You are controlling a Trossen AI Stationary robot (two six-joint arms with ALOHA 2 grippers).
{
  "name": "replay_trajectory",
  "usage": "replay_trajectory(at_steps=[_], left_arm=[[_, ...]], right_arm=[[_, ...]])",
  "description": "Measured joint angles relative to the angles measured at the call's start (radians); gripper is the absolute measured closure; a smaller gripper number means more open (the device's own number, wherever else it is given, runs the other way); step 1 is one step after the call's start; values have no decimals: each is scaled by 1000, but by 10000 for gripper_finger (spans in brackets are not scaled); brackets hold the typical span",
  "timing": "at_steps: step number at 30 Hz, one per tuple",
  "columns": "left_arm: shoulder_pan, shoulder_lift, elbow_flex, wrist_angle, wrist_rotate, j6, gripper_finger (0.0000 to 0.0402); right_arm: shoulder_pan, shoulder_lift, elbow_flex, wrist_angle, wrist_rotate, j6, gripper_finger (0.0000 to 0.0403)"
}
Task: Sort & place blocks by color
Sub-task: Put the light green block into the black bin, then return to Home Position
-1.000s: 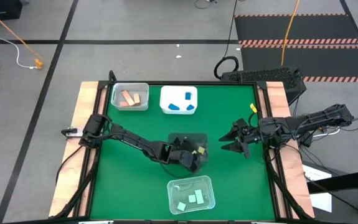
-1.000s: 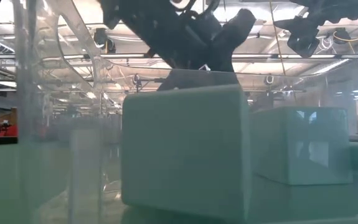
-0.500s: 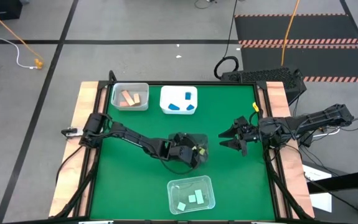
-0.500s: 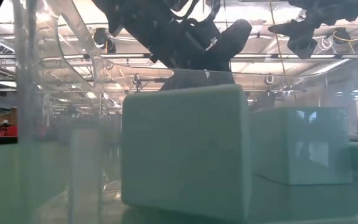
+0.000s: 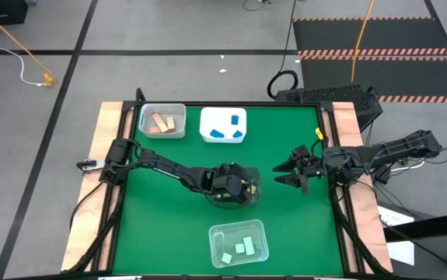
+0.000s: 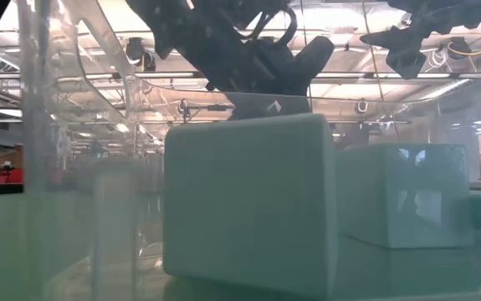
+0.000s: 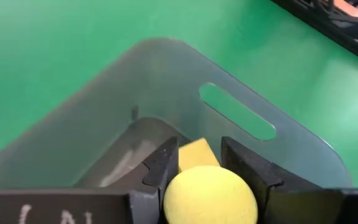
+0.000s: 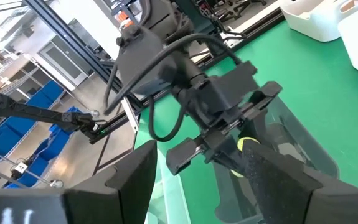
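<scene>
Though hidden from above, left gripper (image 7: 198, 171) clamping yellow ball (image 7: 210, 194); right gripper (image 5: 288, 173) spread.

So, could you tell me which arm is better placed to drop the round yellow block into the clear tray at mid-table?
Left. The left gripper already holds the round yellow block directly above the clear tray. The right gripper hangs open and empty, off to the side near the table's right edge.

We are seeing open green worktop (image 5: 161, 214) lying free between the trays. The left pincer (image 5: 241, 189) is filling the dark tray (image 5: 248, 173) at the middle; the clear tray (image 5: 239, 241) is blocking the near edge, two trays (image 5: 163, 122) the far edge.
</scene>
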Motion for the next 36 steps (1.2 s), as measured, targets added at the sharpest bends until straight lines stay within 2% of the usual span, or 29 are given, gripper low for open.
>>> replay_trajectory(at_steps=[8, 11, 17, 24, 29, 31, 36], left_arm=[[40, 0, 0, 0, 150, -13, 283], [46, 0, 0, 0, 185, 59, 283], [37, 0, 1, 1, 129, 88, 284], [25, 0, 1, 6, 119, 143, 290], [30, 0, 1, 15, 68, 89, 288], [39, 0, 1, 15, 75, 29, 266], [63, 0, 2, 1, 114, -68, 167]], right_arm=[[0, 0, 0, 0, -2, 0, 176], [0, 0, 0, 0, -2, 0, 176], [0, 0, 0, 0, -2, 0, 176], [0, 0, 0, 0, -2, 0, 176], [0, 0, 0, 0, -2, -4, 176], [0, 0, 0, 0, -2, -16, 176], [0, 0, 0, 0, -2, -27, 176]])
